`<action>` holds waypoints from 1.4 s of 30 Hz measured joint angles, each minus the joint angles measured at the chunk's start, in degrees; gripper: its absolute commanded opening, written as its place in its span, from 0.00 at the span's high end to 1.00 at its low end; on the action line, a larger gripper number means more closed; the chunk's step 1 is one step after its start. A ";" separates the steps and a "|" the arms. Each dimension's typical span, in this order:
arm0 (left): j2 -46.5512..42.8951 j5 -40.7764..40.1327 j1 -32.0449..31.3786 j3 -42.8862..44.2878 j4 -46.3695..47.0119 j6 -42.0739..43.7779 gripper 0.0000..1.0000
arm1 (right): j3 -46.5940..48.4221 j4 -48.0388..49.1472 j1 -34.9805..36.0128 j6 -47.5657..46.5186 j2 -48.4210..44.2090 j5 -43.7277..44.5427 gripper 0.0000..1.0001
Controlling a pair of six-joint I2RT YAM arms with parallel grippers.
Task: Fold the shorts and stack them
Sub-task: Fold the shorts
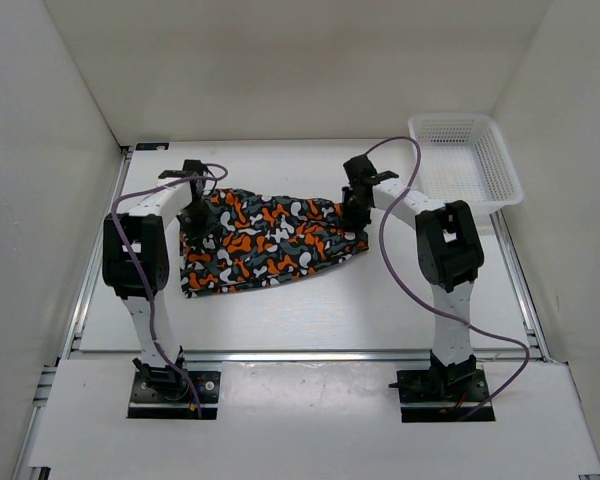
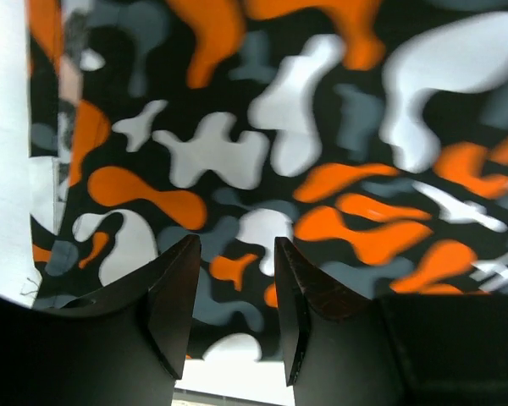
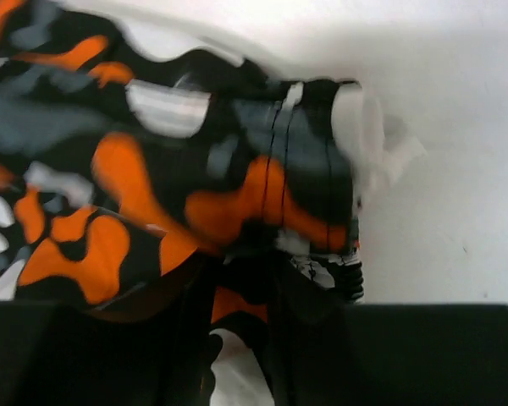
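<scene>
Left fingers (image 2: 173,296) stand apart over orange-black blotched shorts (image 1: 270,240).

Nothing legible anywhere, folks. The shorts (image 1: 270,240) carry only camouflage blotches, no lettering. Over on the right wrist view, a pale tag-like scrap (image 3: 398,152) sits at their edge, too blurred to read.

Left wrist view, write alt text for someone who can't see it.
Shorts printed in orange, white, grey and black blotches fill nearly the whole view. At the bottom, the left gripper shows two dark fingers standing apart with nothing gripped; white table shows at the left edge.
</scene>
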 measured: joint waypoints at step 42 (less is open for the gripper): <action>-0.55 3.37 -3.72 -1.81 0.22 7.19 0.35 | -60.15 15.30 -21.31 22.77 -44.54 -25.20 0.09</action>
